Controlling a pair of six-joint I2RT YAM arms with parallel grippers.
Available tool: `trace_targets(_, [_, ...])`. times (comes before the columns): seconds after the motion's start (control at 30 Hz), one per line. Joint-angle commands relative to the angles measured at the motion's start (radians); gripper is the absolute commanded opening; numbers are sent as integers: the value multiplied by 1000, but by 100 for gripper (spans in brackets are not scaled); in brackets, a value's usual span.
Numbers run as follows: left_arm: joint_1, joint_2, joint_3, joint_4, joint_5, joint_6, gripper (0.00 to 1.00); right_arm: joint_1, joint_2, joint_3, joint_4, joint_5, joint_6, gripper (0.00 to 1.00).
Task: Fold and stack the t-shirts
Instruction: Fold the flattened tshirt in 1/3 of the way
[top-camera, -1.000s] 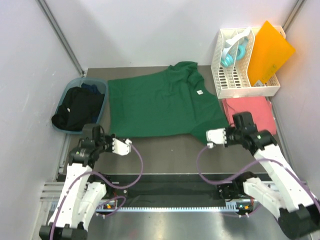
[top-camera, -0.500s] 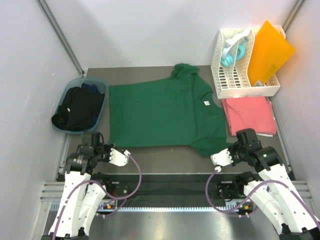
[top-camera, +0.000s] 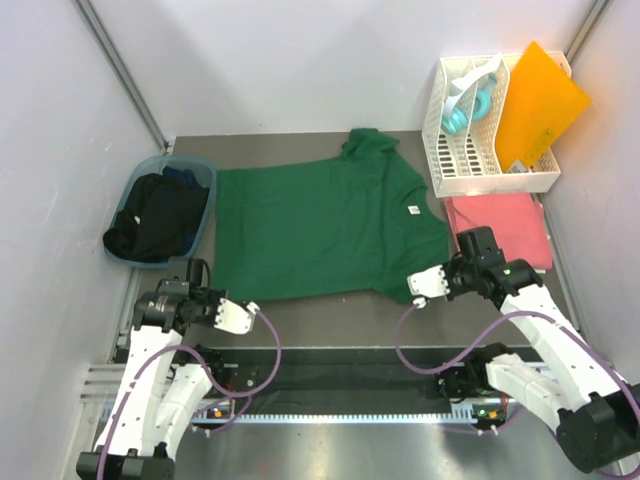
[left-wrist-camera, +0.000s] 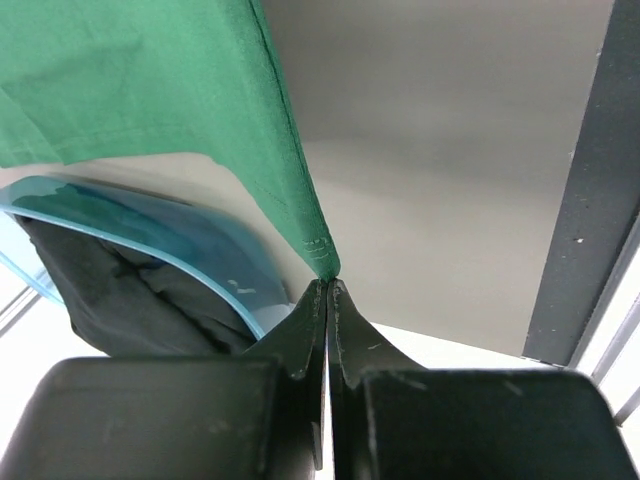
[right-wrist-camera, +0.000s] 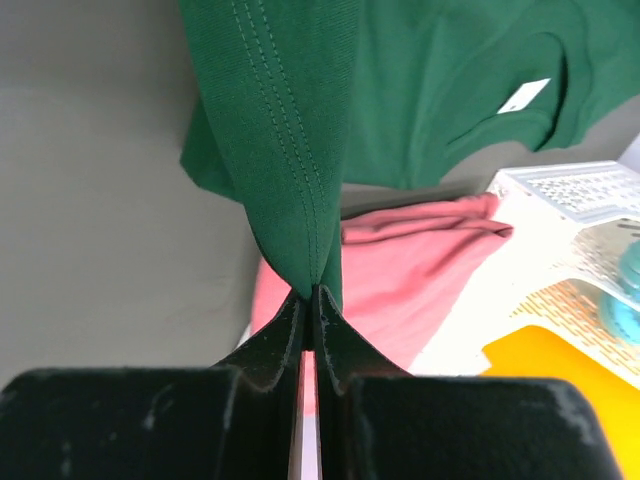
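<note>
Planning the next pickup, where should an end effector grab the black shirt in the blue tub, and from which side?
Pinch a ridge of the crumpled black shirt from straight above: the blue tub's walls probably block side approaches, and no hem lies flat.

White slotted rack (top-camera: 482, 152) is set at the grey table's (top-camera: 330, 315) far right. Orange sheet (top-camera: 540, 100) is leaned in it, teal looped item (top-camera: 466, 112) tucked inside. Blue tub (top-camera: 196, 165) is placed left.

Both arms low, wrists turned inward. Left gripper (top-camera: 250, 308), right gripper (top-camera: 413, 293): jaws pressed together, each pinching green t-shirt (top-camera: 320, 225) edge.
</note>
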Motion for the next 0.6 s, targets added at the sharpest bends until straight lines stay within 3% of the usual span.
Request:
trace_targets(0.0, [3, 17, 44, 28, -7, 29, 0, 17, 11, 38, 79, -10, -23, 0])
trace_targets(0.27, [3, 206, 72, 299, 1, -60, 0, 19, 128, 64, 232, 23, -13, 0])
trace_targets(0.57, [3, 335, 49, 456, -22, -57, 0, 17, 260, 85, 413, 108, 15, 0])
